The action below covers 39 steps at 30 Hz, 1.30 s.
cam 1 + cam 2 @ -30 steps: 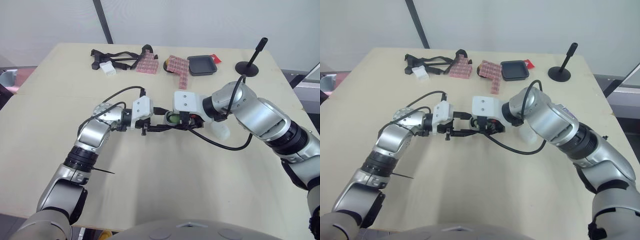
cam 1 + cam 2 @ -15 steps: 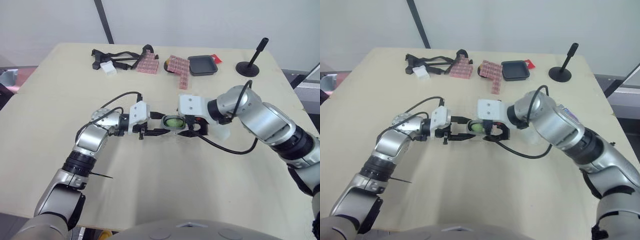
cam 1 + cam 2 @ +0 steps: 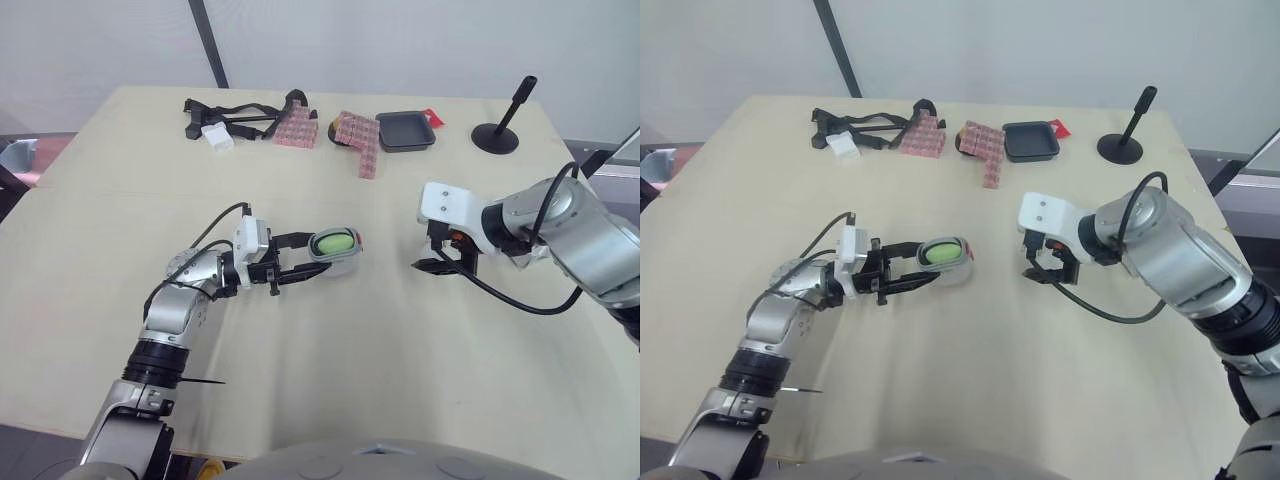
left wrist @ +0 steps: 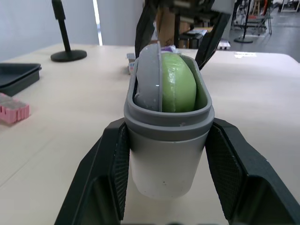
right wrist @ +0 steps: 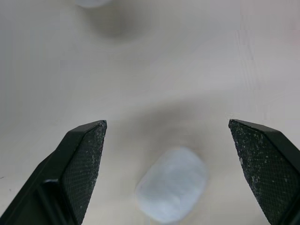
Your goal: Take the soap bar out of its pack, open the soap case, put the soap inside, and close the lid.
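Observation:
My left gripper (image 3: 320,256) is shut on the grey soap case (image 3: 340,260), holding it by its sides just above the table's middle. The green soap bar (image 4: 178,86) sits in the open case, with a grey flap (image 4: 147,70) standing beside it. My right gripper (image 3: 437,262) hangs open to the right of the case, apart from it, with nothing between its fingers. In the right wrist view a whitish translucent piece (image 5: 172,184) lies on the table below that gripper (image 5: 166,124); I cannot tell whether it is the lid or the pack.
Along the table's far edge lie black straps (image 3: 235,115), a white block (image 3: 215,138), pink block packs (image 3: 358,138), a black tray (image 3: 405,131) and a black stand (image 3: 497,135). Cables trail from both wrists.
My right gripper has let go of the case and drawn away to the right. My left gripper, still holding the case with the soap, has shifted a little to the left.

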Tool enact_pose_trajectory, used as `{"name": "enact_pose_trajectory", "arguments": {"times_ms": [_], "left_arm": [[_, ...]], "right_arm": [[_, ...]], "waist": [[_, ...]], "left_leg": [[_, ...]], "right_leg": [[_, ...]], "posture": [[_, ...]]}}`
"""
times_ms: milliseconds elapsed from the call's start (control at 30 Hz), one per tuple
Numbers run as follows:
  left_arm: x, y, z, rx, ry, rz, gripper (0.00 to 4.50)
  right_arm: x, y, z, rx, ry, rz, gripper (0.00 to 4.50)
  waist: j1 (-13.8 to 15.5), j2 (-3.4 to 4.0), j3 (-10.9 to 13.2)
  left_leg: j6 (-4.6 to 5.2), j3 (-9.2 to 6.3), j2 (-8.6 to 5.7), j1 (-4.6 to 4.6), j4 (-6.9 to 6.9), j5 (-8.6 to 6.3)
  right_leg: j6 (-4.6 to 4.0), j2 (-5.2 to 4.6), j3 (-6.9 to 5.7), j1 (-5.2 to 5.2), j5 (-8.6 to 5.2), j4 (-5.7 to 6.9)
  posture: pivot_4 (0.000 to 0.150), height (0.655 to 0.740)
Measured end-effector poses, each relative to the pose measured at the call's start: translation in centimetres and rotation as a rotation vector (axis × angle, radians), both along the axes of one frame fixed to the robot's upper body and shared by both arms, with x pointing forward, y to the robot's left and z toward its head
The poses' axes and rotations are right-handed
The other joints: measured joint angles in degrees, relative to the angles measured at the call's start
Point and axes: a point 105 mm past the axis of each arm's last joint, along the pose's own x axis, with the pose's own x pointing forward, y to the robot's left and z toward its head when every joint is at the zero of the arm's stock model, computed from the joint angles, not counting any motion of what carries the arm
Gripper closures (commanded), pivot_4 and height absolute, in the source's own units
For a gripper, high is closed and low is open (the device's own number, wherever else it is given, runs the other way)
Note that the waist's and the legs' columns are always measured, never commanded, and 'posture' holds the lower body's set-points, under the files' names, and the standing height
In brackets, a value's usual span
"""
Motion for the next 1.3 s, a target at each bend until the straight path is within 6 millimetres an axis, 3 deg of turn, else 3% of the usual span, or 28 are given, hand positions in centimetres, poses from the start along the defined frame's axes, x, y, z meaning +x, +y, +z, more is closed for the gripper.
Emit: {"name": "enact_pose_trajectory", "arguments": {"times_ms": [333, 867, 1233, 1300], "left_arm": [[-0.1, 0.0, -2.5, 0.070, -0.029, -0.017, 2.63], [-0.4, 0.1, -2.5, 0.092, -0.054, -0.026, 2.63], [-0.4, 0.1, -2.5, 0.096, -0.058, -0.027, 2.63], [-0.5, 0.1, -2.5, 0.099, -0.061, -0.027, 2.63]], "right_arm": [[-0.4, -0.9, -2.8, 0.006, 0.099, -0.190, 0.02], [1.9, -2.3, -4.5, -0.011, 0.099, -0.340, 0.02], [1.9, -3.1, -5.5, -0.038, 0.140, -0.379, 0.02], [2.0, -3.0, -5.5, -0.033, 0.146, -0.382, 0.87]], "waist": [[0.1, 0.01, 0.0], [0.0, 0.03, 0.0], [0.0, 0.03, 0.0], [0.0, 0.04, 0.0]], "left_leg": [[0.00, 0.02, 0.25, 0.02, -0.01, 0.00], [-0.01, 0.05, 0.25, 0.04, -0.01, 0.00], [-0.01, 0.05, 0.25, 0.04, -0.01, 0.00], [-0.01, 0.06, 0.25, 0.05, -0.01, 0.00]], "right_leg": [[0.00, 0.01, 0.00, -0.01, 0.00, 0.01], [0.00, 0.02, 0.02, 0.00, 0.00, 0.04], [0.00, 0.02, 0.01, 0.00, 0.00, 0.04], [0.00, 0.02, 0.02, 0.00, 0.00, 0.04]], "posture": [[0.150, 0.7400], [0.150, 0.7400], [0.150, 0.7400], [0.150, 0.7400]]}}
